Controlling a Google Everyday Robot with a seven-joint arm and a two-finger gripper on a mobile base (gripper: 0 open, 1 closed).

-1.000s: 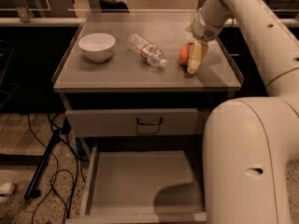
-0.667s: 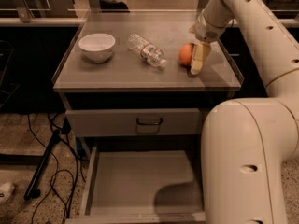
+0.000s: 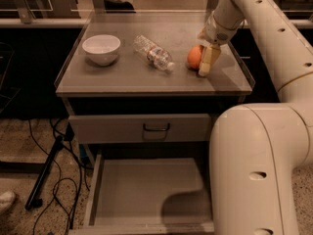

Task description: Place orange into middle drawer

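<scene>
The orange (image 3: 194, 57) rests on the right part of the grey cabinet top (image 3: 122, 72). My gripper (image 3: 206, 62) reaches down from the white arm and sits right against the orange's right side, low over the top. The middle drawer (image 3: 142, 190) is pulled out at the bottom of the view, its flat grey floor bare; my arm's shadow falls on its right part.
A white bowl (image 3: 101, 48) stands at the top's left. A clear plastic bottle (image 3: 154, 53) lies on its side just left of the orange. A shut drawer with a dark loop handle (image 3: 156, 127) is above the open one. My big white arm segment (image 3: 259, 170) fills the lower right. Cables (image 3: 54, 170) lie on the floor at left.
</scene>
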